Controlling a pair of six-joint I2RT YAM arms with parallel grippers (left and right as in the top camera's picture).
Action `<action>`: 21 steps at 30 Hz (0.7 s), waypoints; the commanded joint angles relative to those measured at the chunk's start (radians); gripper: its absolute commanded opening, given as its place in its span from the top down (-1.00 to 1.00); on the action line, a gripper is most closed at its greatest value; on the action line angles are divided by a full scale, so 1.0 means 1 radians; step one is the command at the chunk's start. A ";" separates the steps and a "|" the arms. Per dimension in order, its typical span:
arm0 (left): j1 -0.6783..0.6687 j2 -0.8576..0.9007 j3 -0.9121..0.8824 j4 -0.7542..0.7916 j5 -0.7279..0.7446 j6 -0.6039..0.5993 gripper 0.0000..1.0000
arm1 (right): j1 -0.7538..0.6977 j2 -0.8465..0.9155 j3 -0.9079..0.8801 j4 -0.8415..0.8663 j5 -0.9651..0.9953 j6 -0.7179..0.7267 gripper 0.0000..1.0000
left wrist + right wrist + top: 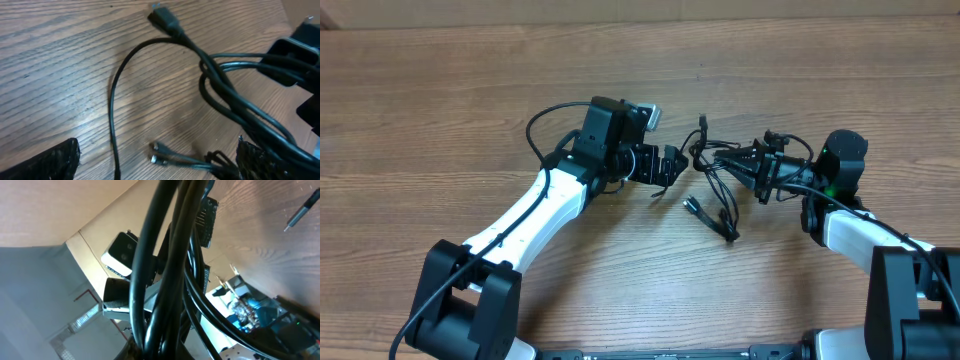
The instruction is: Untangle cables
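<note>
On a wood-grain table (440,100), the left arm (535,215) and right arm (860,235) reach from the near edge toward a knot of cables (717,168) held up above mid-table, slightly right of centre. The left gripper (670,166) stands wide open just left of the knot, with a thin strand seen between its fingers. The right gripper (758,168) is clamped on the knot's right side, with several cords running through it. One strand curves out to a plug (162,19), and two small connectors (158,156) lie loose on the near side. The cords look light, limp and smooth-jacketed, so they would likely slip from a loose pinch and drag the whole bunch when tugged. A firm hold on a single strand just behind its plug seems the best place to grip. How the strands cross inside the knot cannot be made out. Blurred cords fill the right wrist view and hide its fingers, and both arm bases are cut off at the near edge.
</note>
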 commanded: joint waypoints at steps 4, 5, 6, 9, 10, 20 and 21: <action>-0.004 -0.016 0.011 0.061 0.032 0.026 -1.00 | -0.002 -0.016 0.006 0.011 -0.039 0.121 0.79; -0.006 -0.016 0.011 0.077 0.028 0.035 -1.00 | -0.002 -0.016 0.006 0.011 -0.038 0.122 0.78; -0.009 -0.016 0.011 0.090 0.025 0.038 -0.99 | -0.002 -0.016 0.006 0.011 -0.038 0.122 0.77; -0.024 -0.016 0.011 0.127 0.021 0.058 -0.99 | -0.002 -0.016 0.006 0.011 -0.038 0.122 0.75; -0.032 -0.016 0.011 0.131 0.010 0.070 -1.00 | -0.002 -0.016 0.006 0.011 -0.039 0.122 0.75; -0.113 -0.016 0.011 0.139 -0.135 0.077 -0.99 | -0.002 -0.016 0.006 0.042 -0.045 0.122 0.74; -0.116 -0.016 0.011 0.141 -0.137 0.080 -0.99 | -0.002 -0.016 0.006 0.041 -0.045 0.122 0.74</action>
